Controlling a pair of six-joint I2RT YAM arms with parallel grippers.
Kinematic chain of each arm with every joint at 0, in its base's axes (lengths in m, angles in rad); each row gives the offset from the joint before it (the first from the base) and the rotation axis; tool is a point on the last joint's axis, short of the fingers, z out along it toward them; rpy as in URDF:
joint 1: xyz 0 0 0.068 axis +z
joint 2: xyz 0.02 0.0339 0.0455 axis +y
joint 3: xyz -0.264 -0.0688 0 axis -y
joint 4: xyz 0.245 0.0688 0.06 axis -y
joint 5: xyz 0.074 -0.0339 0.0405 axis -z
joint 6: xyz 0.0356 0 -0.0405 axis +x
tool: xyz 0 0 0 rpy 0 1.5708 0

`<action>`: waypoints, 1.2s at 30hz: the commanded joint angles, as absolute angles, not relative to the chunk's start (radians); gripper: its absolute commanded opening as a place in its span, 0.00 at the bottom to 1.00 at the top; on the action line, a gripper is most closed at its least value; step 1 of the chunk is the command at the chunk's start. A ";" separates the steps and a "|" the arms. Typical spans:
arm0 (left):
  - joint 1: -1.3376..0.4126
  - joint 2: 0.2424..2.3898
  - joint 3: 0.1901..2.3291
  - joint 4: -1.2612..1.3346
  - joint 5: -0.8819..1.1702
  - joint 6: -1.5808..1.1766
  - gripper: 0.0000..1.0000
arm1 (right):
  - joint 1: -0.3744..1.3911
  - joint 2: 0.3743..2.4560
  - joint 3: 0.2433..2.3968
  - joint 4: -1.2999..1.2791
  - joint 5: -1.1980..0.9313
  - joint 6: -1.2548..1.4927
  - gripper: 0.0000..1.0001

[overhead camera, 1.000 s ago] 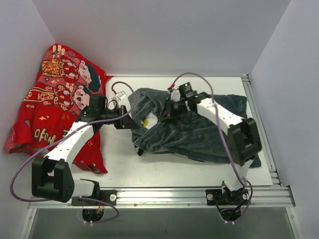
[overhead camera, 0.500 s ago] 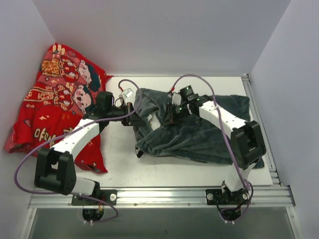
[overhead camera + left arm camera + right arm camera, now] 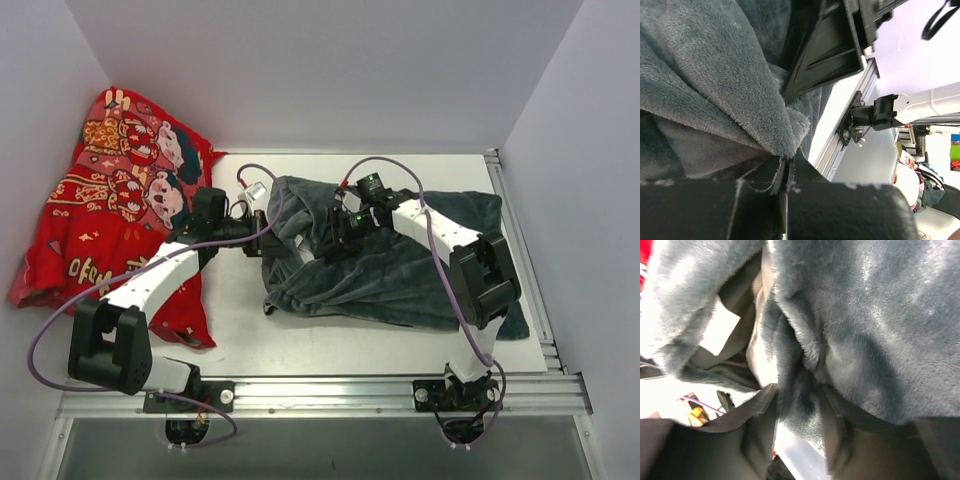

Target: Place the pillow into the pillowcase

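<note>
The dark grey-blue plush pillowcase [image 3: 400, 265] lies bunched across the middle and right of the table. A sliver of the white pillow [image 3: 303, 252] shows in its open left end; the rest of the pillow is hidden. My left gripper [image 3: 262, 240] is shut on the pillowcase's left edge, and in the left wrist view a plush hem [image 3: 785, 135] is pinched at the gripper [image 3: 787, 161]. My right gripper [image 3: 335, 232] sits on top near the opening. In the right wrist view the gripper [image 3: 797, 402] has its fingers apart, with a loose fold of pillowcase [image 3: 795, 390] between them.
A red cloth with cartoon figures [image 3: 110, 210] is heaped at the left, partly under my left arm. A metal rail [image 3: 320, 390] runs along the front edge and another [image 3: 520, 250] along the right. Grey walls close in at the back and both sides.
My right gripper's fingers have parted from shut and it has slid a little toward the front. The left gripper has shifted right, and the pillowcase's near-left corner has shifted leftward.
</note>
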State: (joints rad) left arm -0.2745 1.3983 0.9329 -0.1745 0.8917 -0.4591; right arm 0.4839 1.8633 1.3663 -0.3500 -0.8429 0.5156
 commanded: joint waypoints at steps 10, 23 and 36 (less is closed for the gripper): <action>-0.268 1.345 0.953 -0.127 0.922 -0.442 0.00 | 0.462 1.898 1.493 -0.367 -0.905 0.552 0.00; -0.440 1.577 0.942 0.125 0.775 -0.541 0.00 | 0.445 1.509 1.269 -0.124 -1.026 0.723 0.00; -0.159 1.243 0.923 -0.125 0.948 -0.333 0.86 | 0.514 1.638 1.338 -0.189 -0.940 0.594 0.00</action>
State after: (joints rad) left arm -0.2901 1.4067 0.8944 0.0158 0.8814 -0.4782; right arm 0.4660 1.5906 1.2736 -0.1993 -0.9581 0.6449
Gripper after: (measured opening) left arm 0.826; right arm 0.033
